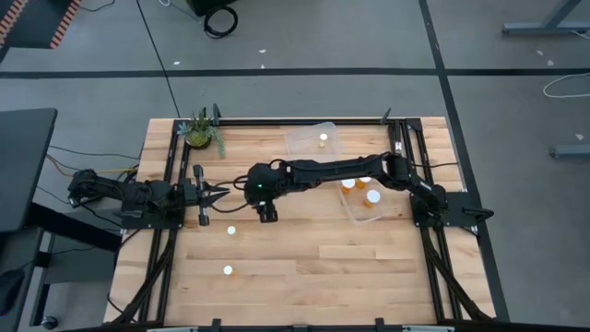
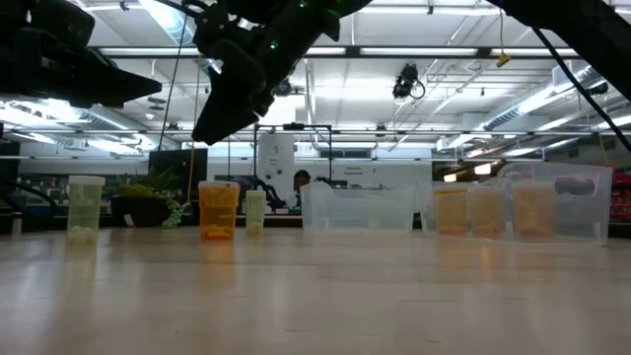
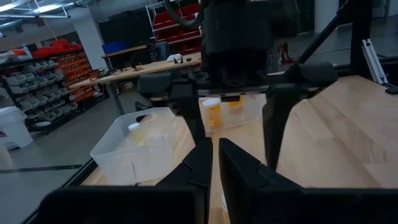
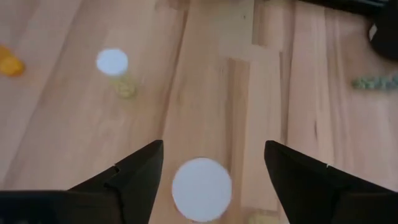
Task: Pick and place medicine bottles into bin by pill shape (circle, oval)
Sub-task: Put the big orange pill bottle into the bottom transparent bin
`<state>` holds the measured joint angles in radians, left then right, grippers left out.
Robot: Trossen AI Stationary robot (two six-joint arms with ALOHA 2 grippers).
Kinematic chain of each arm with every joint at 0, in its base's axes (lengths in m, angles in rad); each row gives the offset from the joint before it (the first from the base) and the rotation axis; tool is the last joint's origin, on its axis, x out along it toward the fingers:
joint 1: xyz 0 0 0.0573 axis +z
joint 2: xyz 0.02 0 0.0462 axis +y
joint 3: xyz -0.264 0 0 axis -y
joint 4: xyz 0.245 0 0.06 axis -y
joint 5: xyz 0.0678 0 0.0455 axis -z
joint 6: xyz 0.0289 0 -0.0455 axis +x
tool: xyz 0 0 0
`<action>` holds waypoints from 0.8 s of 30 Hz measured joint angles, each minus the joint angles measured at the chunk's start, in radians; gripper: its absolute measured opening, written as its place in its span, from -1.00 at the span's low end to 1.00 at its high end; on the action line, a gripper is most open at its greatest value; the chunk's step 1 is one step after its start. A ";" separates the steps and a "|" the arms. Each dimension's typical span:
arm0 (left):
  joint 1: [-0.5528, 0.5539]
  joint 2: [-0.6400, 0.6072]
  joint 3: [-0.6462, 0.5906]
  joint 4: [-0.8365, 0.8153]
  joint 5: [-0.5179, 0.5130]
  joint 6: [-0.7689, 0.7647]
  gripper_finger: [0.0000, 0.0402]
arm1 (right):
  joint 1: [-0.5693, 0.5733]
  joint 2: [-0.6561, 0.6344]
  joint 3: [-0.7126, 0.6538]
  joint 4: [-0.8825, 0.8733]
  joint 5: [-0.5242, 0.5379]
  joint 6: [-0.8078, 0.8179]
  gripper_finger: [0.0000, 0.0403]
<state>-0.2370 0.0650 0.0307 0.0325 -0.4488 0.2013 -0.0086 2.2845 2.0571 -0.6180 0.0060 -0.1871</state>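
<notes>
Right gripper [image 4: 211, 163]: we see its jaws spread above a medicine bottle [image 4: 201, 188] on the desk [image 1: 369, 267].
Left gripper [image 3: 214, 163]: jaws pressed together, near the plant [image 1: 201, 131].

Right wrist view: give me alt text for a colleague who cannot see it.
The right gripper looks down at a slant with its two dark fingers spread open on either side of a round white bottle cap on the light wooden table. A second white-capped bottle stands farther off.
</notes>
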 joint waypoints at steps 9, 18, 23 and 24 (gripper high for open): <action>0.000 0.000 0.000 0.000 0.000 0.000 -0.86 | -0.002 0.000 -0.006 0.038 -0.018 0.000 0.61; 0.000 0.000 0.000 0.001 0.000 0.000 -0.81 | -0.002 -0.001 -0.149 0.198 -0.042 -0.011 0.62; 0.000 0.000 0.000 0.001 0.000 0.000 -0.84 | -0.004 -0.003 -0.188 0.232 -0.040 -0.021 0.62; 0.000 0.000 0.000 0.001 0.000 0.000 -0.84 | -0.004 -0.003 -0.199 0.236 -0.039 -0.022 0.62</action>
<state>-0.2367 0.0650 0.0307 0.0330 -0.4488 0.2014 -0.0130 2.2814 1.8577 -0.3825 -0.0330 -0.2092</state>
